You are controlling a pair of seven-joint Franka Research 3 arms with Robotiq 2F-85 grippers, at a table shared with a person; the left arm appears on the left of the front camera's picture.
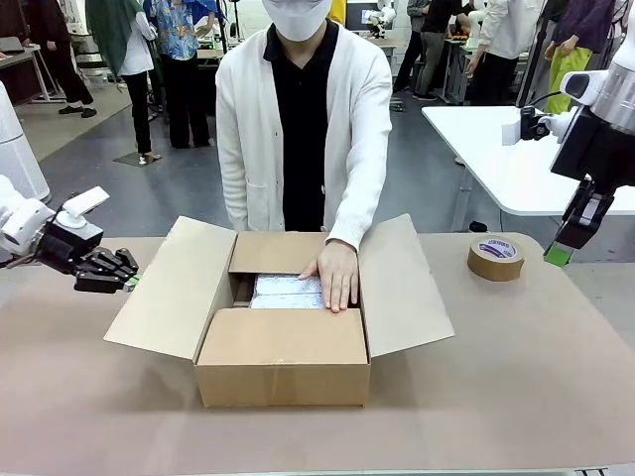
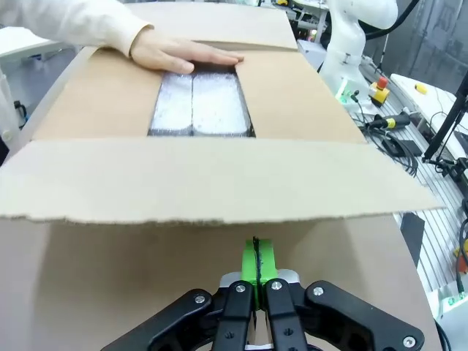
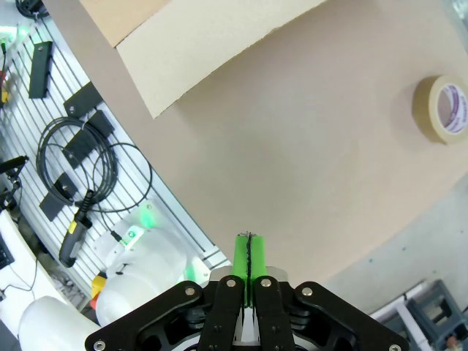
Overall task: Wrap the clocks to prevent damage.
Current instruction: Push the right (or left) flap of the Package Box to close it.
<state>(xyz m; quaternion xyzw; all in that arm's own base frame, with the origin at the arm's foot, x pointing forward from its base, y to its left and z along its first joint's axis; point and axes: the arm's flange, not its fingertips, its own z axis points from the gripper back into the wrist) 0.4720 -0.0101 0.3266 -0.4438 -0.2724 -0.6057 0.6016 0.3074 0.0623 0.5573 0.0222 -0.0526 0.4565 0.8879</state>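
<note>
1. Sitting in the centre of the front view, the cardboard box (image 1: 283,369) is resting open on the brown table (image 1: 516,387), its side flaps spreading out left and right.
2. Inside it, the wrapped clocks (image 1: 286,291) are lying as two pale bundles side by side, showing in the gap between the near and far flaps.
3. The person's hand (image 1: 337,276) is pressing flat on the right end of those bundles, a white sleeve reaching down from the top centre.
4. At mid-left of the frame, the left gripper (image 1: 129,281) is hovering low over the table just beside the left flap, its green pads clenched together on nothing.
5. At the right edge, the right gripper (image 1: 558,255) is hanging well above the table, pointing down, its pads pinched tight and carrying nothing.
6. A roll of brown tape (image 1: 495,258) is lying flat at centre right, apart from the box.
7. Behind all this, a grey floor (image 1: 179,188) is stretching back, a white table (image 1: 496,159) is standing at upper right, and other people are standing along the top of the frame.
</note>
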